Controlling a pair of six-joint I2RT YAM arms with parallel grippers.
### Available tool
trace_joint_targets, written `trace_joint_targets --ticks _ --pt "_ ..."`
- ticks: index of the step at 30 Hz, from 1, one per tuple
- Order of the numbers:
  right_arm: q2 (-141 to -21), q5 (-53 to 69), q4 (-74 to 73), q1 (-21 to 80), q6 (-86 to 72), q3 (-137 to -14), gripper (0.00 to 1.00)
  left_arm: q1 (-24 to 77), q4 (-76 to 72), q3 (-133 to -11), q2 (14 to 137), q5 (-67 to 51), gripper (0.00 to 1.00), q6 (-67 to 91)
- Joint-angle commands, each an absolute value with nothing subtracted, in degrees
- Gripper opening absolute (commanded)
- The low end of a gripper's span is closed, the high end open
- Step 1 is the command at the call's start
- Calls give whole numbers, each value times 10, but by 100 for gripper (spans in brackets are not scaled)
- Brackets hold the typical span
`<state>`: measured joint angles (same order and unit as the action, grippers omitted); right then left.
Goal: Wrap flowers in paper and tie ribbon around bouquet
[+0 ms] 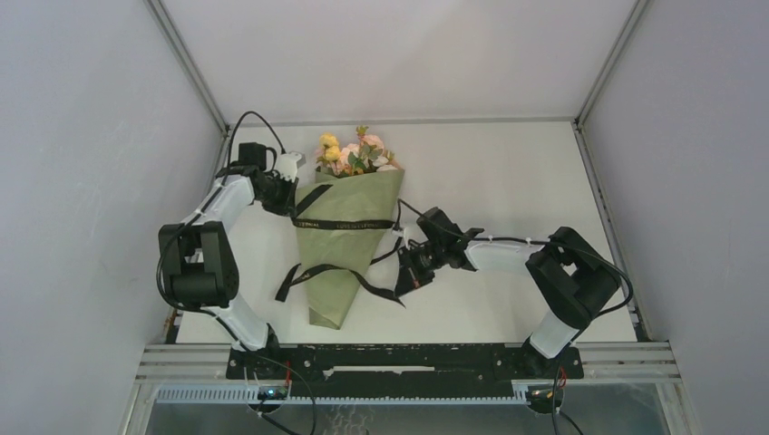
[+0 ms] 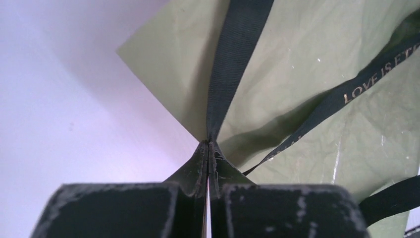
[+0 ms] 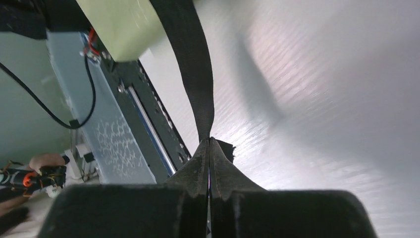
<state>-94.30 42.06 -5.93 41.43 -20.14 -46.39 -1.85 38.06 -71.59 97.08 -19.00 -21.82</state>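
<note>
As I look down from the overhead camera, the bouquet (image 1: 349,249) lies flat on the white bench (image 1: 508,172), a little left of the middle of the frame. Its pointed tip faces the bottom edge and its open mouth faces the top. The flowers (image 1: 352,152), pink and yellow with green leaves, stick out of that mouth. The paper (image 1: 345,290) forms an olive-green cone around the stems. The ribbon (image 1: 349,224), black with pale lettering, runs as a band across the upper part of the cone. A second stretch loops over the lower part, with one loose tail lying on the bench at the cone's left side.

My left fingers (image 2: 197,168) are pressed fully together. In the left wrist view I see a ribbon strand pinched right at their tips, running up over the green paper toward the top of the frame. In the overhead view they sit just beside the cone's upper left corner.

My right fingers (image 3: 198,166) are closed just as tightly on another stretch of the ribbon, which rises from their tips to the top of the right wrist frame. Overhead, they sit to the right of the cone's lower half, apart from the paper.
</note>
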Motion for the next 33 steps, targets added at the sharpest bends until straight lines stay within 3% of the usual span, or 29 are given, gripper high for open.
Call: trace_joint_targets --ticks 1,8,14,21,27,33 --pt "-954 386 -102 452 -176 -462 0 -16 362 -678 937 -257 0 -209" --pt "-898 363 -63 441 -179 -499 0 -15 372 -644 883 -282 0 -246" --pt "-884 279 19 373 -208 -575 0 -6 391 -601 837 -288 0 -312" --pt "-1031 224 96 344 -254 -722 0 26 456 -601 782 -341 0 -380" --pt "-1181 213 58 347 -271 -851 0 27 541 -642 749 -425 0 -438" --pt "-1239 250 13 369 -243 -902 0 28 555 -699 716 -537 0 -427"
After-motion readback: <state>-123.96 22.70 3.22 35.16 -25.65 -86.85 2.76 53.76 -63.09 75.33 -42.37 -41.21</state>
